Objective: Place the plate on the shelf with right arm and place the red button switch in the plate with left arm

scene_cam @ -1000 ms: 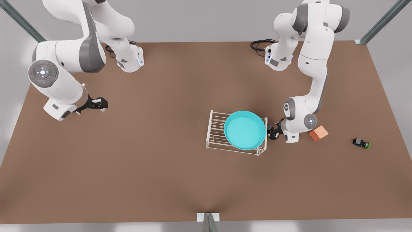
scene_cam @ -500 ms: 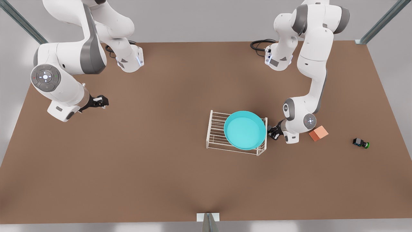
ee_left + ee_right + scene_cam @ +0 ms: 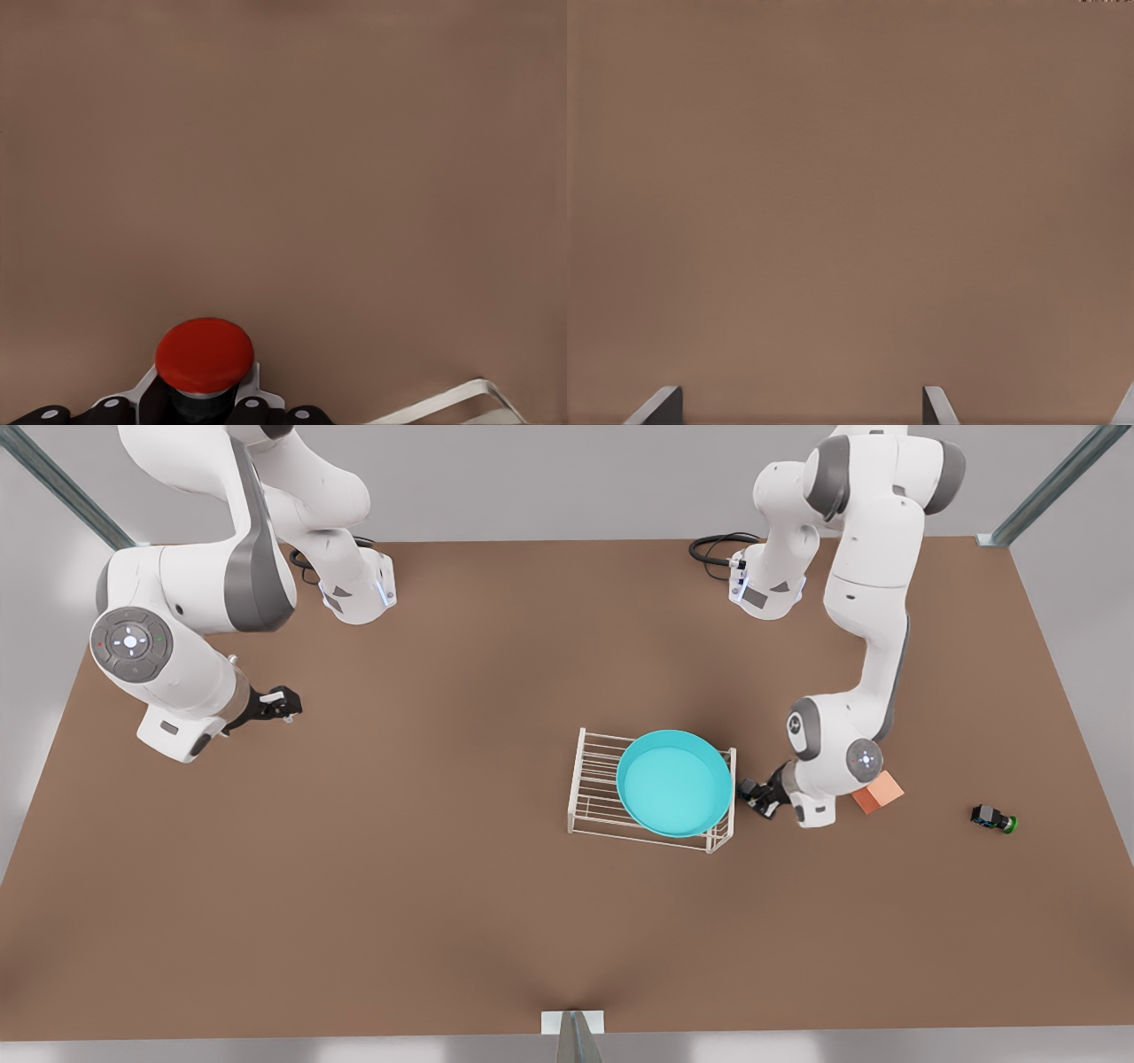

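Fingers (image 3: 252, 405) grip one red switch (image 3: 204, 356).

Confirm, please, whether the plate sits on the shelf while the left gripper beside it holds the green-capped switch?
Not quite: the left wrist view shows the left gripper holding the red button switch. The green-capped switch lies on the table. The plate does sit on the shelf, the gripper beside it. The right gripper waits open, far off.
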